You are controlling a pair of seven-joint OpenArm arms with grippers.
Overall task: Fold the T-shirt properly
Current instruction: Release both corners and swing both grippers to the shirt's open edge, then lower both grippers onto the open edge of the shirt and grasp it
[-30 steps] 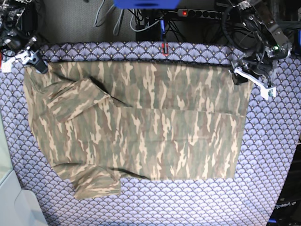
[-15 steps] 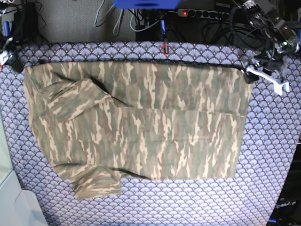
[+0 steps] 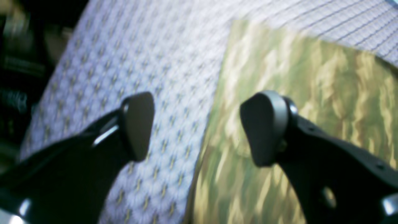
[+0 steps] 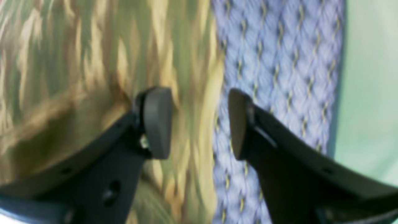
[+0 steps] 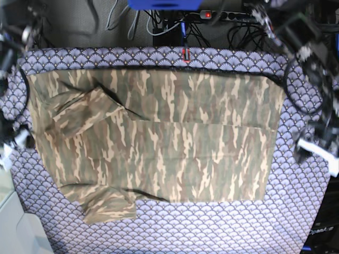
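Observation:
The camouflage T-shirt (image 5: pixel 159 143) lies spread flat on the purple scallop cloth (image 5: pixel 222 222), with the far sleeve folded inward at the left and the other sticking out beyond the front edge. My left gripper (image 5: pixel 311 149) is open and empty, just off the shirt's right edge at mid-height. In the left wrist view the left gripper (image 3: pixel 199 127) straddles the shirt's edge (image 3: pixel 295 93) from above. My right gripper (image 5: pixel 18 138) is open and empty at the shirt's left edge. In the right wrist view the right gripper (image 4: pixel 199 123) straddles the shirt's edge (image 4: pixel 77 62), one finger over fabric, one over the cloth (image 4: pixel 273 77).
Cables and a power strip (image 5: pixel 222 15) lie beyond the table's far edge. A pale surface (image 5: pixel 13 227) borders the cloth at the front left and shows in the right wrist view (image 4: pixel 367 77). Both wrist views are motion-blurred.
Both arms have moved from the shirt's far corners toward the front, along its left and right edges. The shirt has not moved.

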